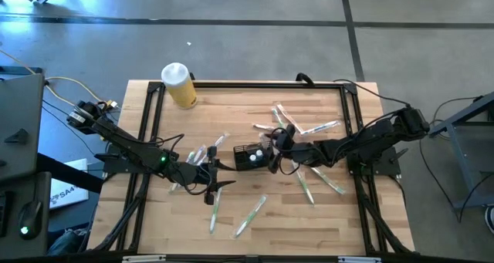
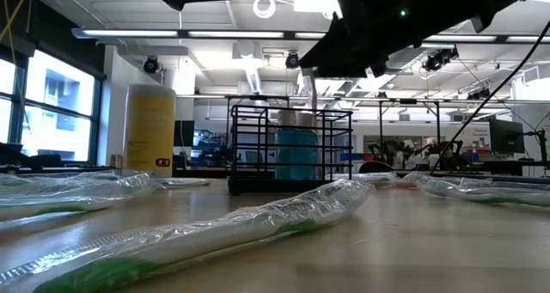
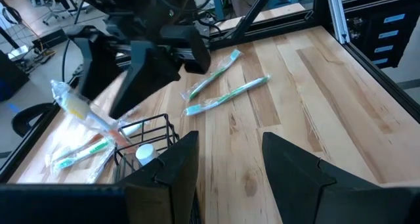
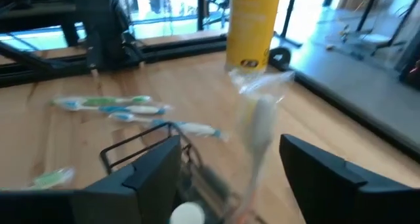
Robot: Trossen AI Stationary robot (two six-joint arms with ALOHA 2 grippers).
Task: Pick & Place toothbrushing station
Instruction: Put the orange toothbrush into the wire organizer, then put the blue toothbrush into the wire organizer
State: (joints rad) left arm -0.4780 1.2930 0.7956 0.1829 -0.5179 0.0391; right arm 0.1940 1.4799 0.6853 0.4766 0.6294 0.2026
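1. Toothbrushing station (image 1: 248, 156), the small black mesh caddy, stands near the middle of the worktop (image 1: 324, 217), between the two arms, upright, with a blue cup-like thing (image 2: 296, 154) inside it.
2. The right tool (image 1: 272, 149) hangs just over the caddy's rim with its fingers spread wide; a wrapped toothbrush (image 4: 257, 135) stands between them, tipped into the caddy, so I judge it is being let go there.
3. The left tool (image 1: 210, 187) waits near the caddy on the side toward the front edge, fingers part-way apart and holding nothing.
4. More wrapped toothbrushes (image 1: 251, 214) lie scattered on both sides, likely waiting their turn; the yellow cylinder (image 1: 180, 85) stands at the far left corner, out of the way.
5. Hard to make out: whether the toothbrush still touches either finger, since it is smeared in the right wrist view, and how deep it reaches, because the right arm covers the caddy's top from above.
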